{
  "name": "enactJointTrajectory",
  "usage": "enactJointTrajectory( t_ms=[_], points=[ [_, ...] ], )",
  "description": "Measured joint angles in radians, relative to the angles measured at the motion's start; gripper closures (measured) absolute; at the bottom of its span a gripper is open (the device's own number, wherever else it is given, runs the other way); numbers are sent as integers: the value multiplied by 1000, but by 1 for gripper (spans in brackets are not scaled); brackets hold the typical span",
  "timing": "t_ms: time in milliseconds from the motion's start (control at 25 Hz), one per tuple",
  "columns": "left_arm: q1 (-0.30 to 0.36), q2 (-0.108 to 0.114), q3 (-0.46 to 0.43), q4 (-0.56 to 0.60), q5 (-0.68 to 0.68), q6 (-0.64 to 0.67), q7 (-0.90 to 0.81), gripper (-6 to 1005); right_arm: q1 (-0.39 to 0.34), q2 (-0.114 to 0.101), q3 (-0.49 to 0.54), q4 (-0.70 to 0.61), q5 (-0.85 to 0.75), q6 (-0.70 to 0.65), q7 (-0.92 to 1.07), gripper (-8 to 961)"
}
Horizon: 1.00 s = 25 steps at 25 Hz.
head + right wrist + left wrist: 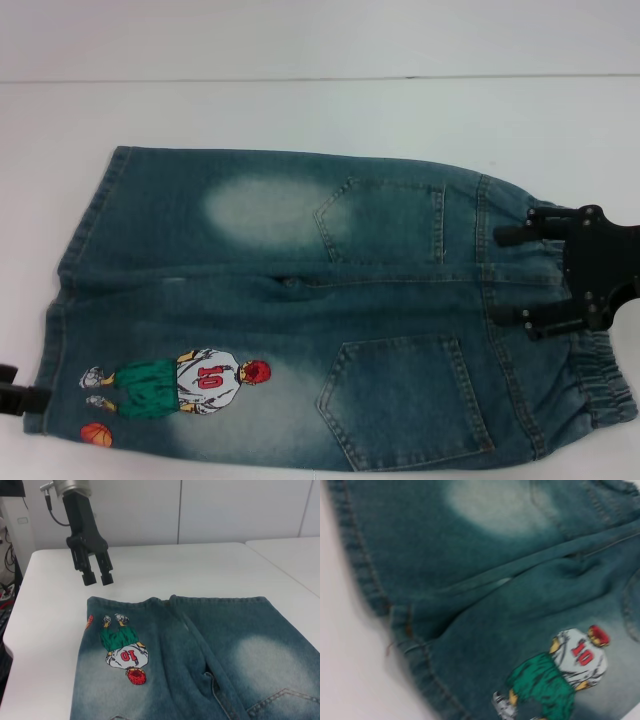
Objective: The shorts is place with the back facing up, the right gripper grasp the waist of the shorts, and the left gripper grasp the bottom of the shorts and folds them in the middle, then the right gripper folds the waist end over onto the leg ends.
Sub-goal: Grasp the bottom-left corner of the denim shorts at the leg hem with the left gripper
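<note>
The denim shorts [300, 300] lie flat on the white table [300, 110] with the back pockets up. The ruffled waist [600, 380] is at the right and the leg ends [75, 250] at the left, near the number 10 player print [190, 382]. My right gripper [510, 277] is open over the middle of the waist, one finger on each side of the centre seam. The right wrist view shows my left gripper [98, 578] hanging above bare table just beyond the leg ends [150, 600], with its fingers open and nothing held. Only its tip [12, 392] shows in the head view.
The table's far edge meets a second white table behind the shorts. In the right wrist view this second table [290, 555] stands beyond a gap, and cables [7, 580] hang off the table's other side past the left gripper.
</note>
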Motion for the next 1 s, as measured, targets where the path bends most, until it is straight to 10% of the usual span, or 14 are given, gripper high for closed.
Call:
enactJointTrajectory(
  t_ms=[1000],
  points=[
    [-29, -24, 102, -63, 119, -39, 5, 263, -2, 4, 7, -7, 6, 2, 2, 41]
  ],
)
